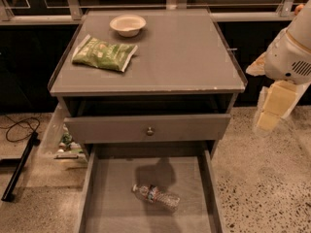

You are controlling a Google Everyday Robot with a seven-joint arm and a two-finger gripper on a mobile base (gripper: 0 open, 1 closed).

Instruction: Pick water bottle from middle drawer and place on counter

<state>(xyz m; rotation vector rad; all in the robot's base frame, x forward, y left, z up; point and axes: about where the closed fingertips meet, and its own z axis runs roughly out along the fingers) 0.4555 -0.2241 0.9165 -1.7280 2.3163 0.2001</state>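
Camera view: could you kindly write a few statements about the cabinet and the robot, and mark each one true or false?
1. The water bottle lies on its side on the floor of the open middle drawer. True.
2. The green bag lies in that drawer. False: it lies on the counter.
3. The gripper grasps the bottle. False: it hangs to the right of the counter, well apart from the bottle.
4. A bowl stands on the counter behind the bag. True.
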